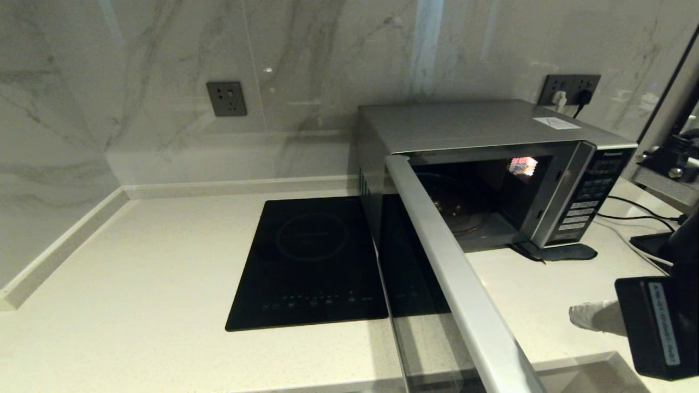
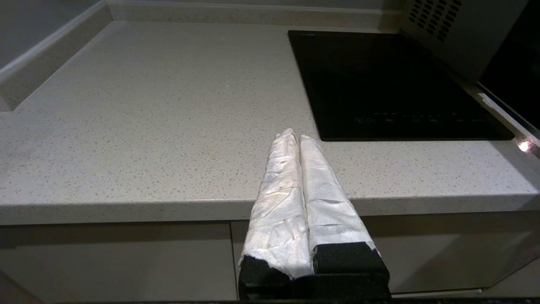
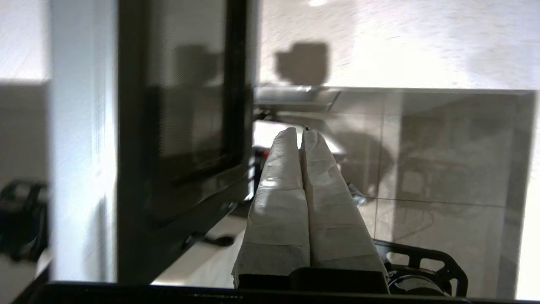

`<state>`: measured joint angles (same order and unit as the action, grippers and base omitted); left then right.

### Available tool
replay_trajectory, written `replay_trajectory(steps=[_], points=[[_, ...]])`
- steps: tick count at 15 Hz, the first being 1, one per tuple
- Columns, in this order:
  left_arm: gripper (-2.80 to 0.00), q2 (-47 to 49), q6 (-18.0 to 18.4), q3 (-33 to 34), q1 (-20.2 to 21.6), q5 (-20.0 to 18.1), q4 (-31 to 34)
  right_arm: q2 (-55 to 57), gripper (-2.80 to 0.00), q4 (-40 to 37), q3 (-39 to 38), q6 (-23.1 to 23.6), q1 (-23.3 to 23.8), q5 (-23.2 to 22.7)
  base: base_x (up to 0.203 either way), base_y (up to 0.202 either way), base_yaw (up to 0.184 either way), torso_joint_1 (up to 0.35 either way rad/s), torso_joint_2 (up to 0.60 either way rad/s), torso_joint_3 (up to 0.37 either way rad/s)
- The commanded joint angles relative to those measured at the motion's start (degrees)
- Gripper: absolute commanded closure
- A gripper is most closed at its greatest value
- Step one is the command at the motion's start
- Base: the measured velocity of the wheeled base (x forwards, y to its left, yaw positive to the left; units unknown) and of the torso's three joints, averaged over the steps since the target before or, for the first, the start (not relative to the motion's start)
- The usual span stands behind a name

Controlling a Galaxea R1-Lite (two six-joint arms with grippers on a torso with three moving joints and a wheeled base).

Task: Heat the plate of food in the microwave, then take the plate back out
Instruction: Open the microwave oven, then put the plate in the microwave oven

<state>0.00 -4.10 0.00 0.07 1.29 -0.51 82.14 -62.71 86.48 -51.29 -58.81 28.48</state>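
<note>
The silver-grey microwave (image 1: 491,123) stands at the back right of the counter with its door (image 1: 453,273) swung wide open toward me. Inside the dark cavity only the glass turntable (image 1: 464,210) shows. The plate of food is in none of the views. My right gripper (image 1: 574,315) is shut on nothing, low at the right, in front of the button panel (image 1: 587,207) and to the right of the open door (image 3: 185,126). My left gripper (image 2: 295,136) is shut and empty, parked over the counter's front edge, left of the cooktop.
A flat black induction cooktop (image 1: 311,262) lies left of the microwave, partly behind the open door. Wall sockets (image 1: 226,98) sit on the marble backsplash. Cables (image 1: 639,215) and black gear crowd the right end. The counter (image 2: 147,126) left of the cooktop is bare.
</note>
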Motion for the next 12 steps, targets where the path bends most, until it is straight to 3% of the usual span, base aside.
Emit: replay_trajectory(steps=[1,4,9,11,12], points=[[0.00,0.1,0.0,0.0,0.0,0.0,0.0,-0.8,0.00,-0.4,-2.6,-2.0,5.1,3.4,0.000,0.000,0.000,0.000,0.00,0.000],[0.00,0.1,0.0,0.0,0.0,0.0,0.0,-5.8,0.00,-0.2,-5.5,-0.9,18.3,5.9,0.000,0.000,0.000,0.000,0.00,0.000],[0.00,0.1,0.0,0.0,0.0,0.0,0.0,-14.9,0.00,8.4,-12.3,11.3,48.9,6.1,0.000,0.000,0.000,0.000,0.00,0.000],[0.00,0.1,0.0,0.0,0.0,0.0,0.0,-15.4,0.00,15.1,-15.3,15.6,61.1,2.3,0.000,0.000,0.000,0.000,0.00,0.000],[0.00,0.1,0.0,0.0,0.0,0.0,0.0,-14.9,0.00,18.1,-16.3,17.6,68.0,-2.2,0.000,0.000,0.000,0.000,0.00,0.000]])
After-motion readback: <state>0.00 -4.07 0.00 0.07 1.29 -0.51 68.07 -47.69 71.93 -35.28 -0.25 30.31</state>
